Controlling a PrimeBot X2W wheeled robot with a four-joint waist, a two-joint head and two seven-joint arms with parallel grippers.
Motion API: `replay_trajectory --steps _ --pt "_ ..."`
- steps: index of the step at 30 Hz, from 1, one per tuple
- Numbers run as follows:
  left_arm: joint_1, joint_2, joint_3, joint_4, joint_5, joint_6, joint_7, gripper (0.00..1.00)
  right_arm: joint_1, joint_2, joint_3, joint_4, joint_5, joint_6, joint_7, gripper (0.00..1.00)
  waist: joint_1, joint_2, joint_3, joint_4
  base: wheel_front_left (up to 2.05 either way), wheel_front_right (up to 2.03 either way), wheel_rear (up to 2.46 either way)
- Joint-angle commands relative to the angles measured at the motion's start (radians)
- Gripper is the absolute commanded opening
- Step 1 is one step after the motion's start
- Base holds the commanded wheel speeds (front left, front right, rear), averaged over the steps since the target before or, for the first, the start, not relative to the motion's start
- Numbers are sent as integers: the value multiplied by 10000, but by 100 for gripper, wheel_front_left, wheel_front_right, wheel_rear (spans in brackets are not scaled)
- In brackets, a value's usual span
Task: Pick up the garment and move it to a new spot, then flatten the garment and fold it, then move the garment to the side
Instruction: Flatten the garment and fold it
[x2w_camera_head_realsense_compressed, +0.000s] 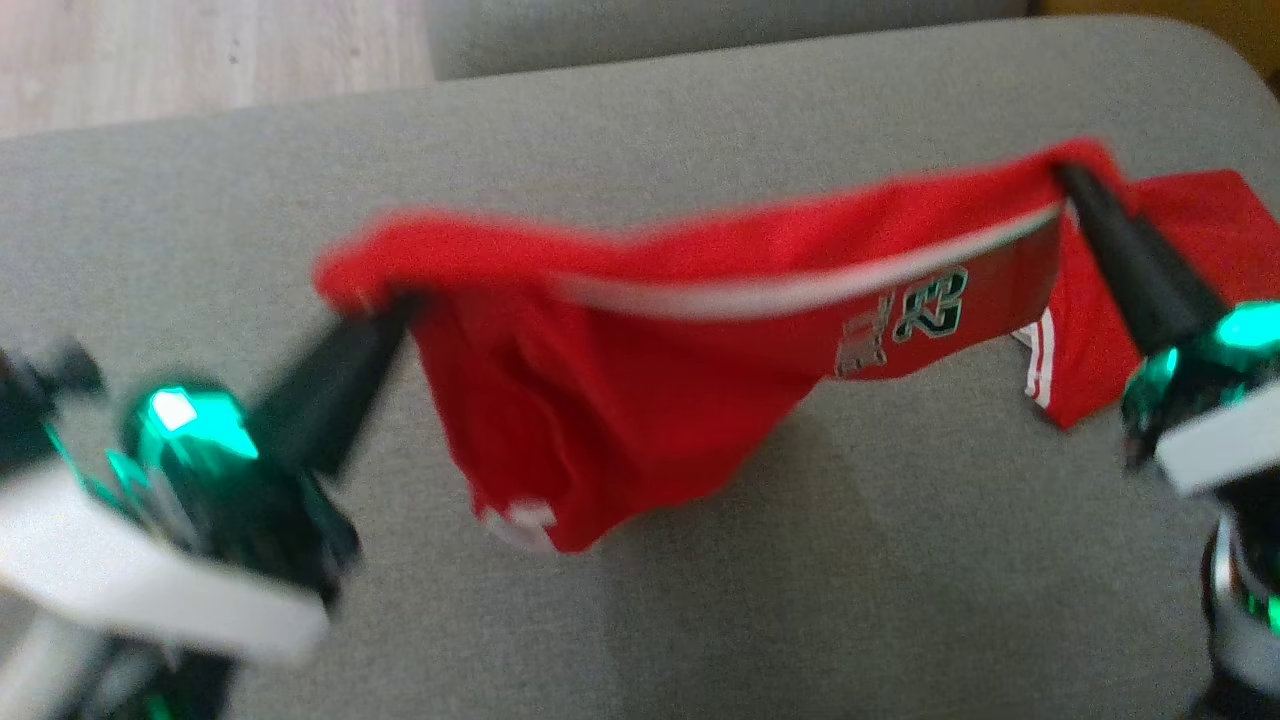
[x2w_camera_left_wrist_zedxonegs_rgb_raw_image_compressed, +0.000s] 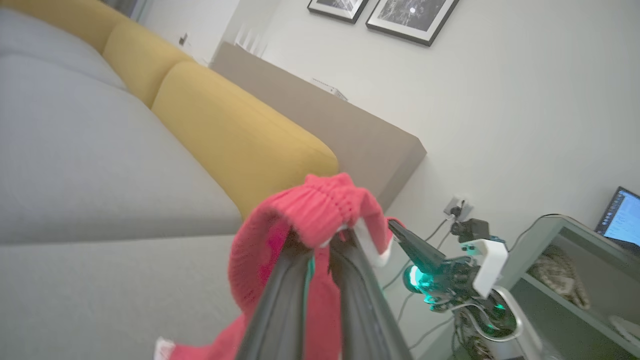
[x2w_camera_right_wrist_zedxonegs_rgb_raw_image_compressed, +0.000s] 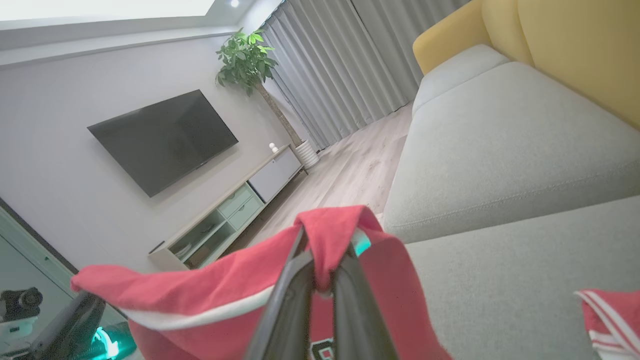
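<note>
Your left gripper (x2w_camera_head_realsense_compressed: 385, 310), lower left of frame, is clenched on one end of the garment (x2w_camera_head_realsense_compressed: 620, 330). The garment hangs stretched across mid-frame above the sofa (x2w_camera_head_realsense_compressed: 700, 600). Your right gripper (x2w_camera_head_realsense_compressed: 1068, 180), upper right, clamps the other end. Pickup judged done; placing, flattening, folding and moving aside are outstanding.

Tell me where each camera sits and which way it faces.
Head view: on the head, looking down at the grey sofa seat; left gripper and right gripper hold the red garment between them.
Left wrist view: along its fingers, toward yellow cushions and a wall.
Right wrist view: along its fingers, toward the TV.
Shared: both wrist views show the garment and the other gripper.
</note>
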Motion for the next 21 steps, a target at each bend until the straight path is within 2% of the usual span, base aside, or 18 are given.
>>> replay_trajectory --steps 1,3,7,10,13,15,18,21 --pt "-937 372 678 -54 22 49 76 0 -954 99 124 -308 -81 67 199 0 0 0 232 -137 0 0 0" --pt "-1975 331 856 700 102 80 304 0 -1936 283 -31 133 -496 67 558 0 0 0 460 -195 0 0 0" --pt "-4206 -243 757 2704 650 53 413 0 -4025 498 -171 1724 -1095 67 727 0 0 0 847 -232 0 0 0" --pt "-5669 -863 369 4351 1403 -197 161 0 -5288 514 -93 3123 -1044 67 25 0 0 0 926 -203 0 0 0" --pt "-6810 -1605 120 5932 2090 -449 -517 0 -6225 517 48 4350 -815 67 -970 0 0 0 959 -174 0 0 0" --pt "-7384 -2001 2 6880 2502 -637 -1049 0 -6623 518 228 5000 -618 67 -1560 0 0 0 998 -165 0 0 0" --pt "-7757 -2260 -232 7945 3123 -917 -1810 0 -6727 518 715 5657 -429 67 -2133 0 0 0 1049 -199 0 0 0" --pt "-7310 -2431 -418 8525 2984 -1137 -2121 0 -6234 519 1198 5946 -381 67 -2414 0 0 0 1124 -222 0 0 0"
